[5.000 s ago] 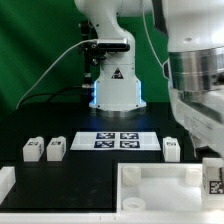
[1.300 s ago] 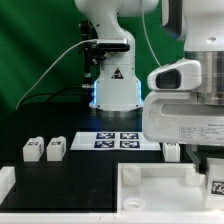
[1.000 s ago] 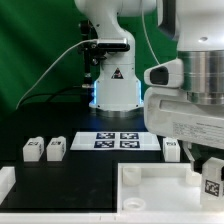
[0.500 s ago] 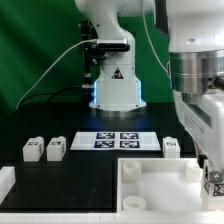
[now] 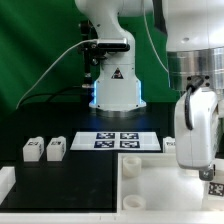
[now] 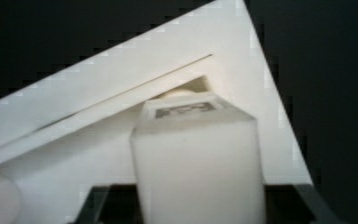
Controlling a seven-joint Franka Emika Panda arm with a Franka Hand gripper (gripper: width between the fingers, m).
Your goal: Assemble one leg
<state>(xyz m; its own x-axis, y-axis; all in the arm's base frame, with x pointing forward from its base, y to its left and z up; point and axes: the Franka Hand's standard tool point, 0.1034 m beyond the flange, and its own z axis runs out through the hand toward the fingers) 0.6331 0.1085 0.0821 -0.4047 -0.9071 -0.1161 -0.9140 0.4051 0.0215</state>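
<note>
My gripper (image 5: 209, 174) is at the exterior view's right, shut on a white leg (image 5: 213, 187) whose tag faces the camera. It holds the leg upright at the right near corner of the large white tray-like piece (image 5: 150, 186). In the wrist view the leg (image 6: 197, 150) fills the space between my dark fingers (image 6: 101, 206), with the tray piece's corner (image 6: 140, 70) behind it. Whether the leg touches the tray piece I cannot tell. Two more legs (image 5: 32, 149) (image 5: 55, 149) lie at the left. Another leg (image 5: 171, 147) is partly hidden behind my arm.
The marker board (image 5: 118, 141) lies in front of the robot base (image 5: 115, 90). A small white part (image 5: 5, 181) sits at the near left edge. A green wall is behind.
The wrist has turned over the last second, so the big hand housing now stands narrow and upright. The held leg has stayed at the tray piece's right corner.
</note>
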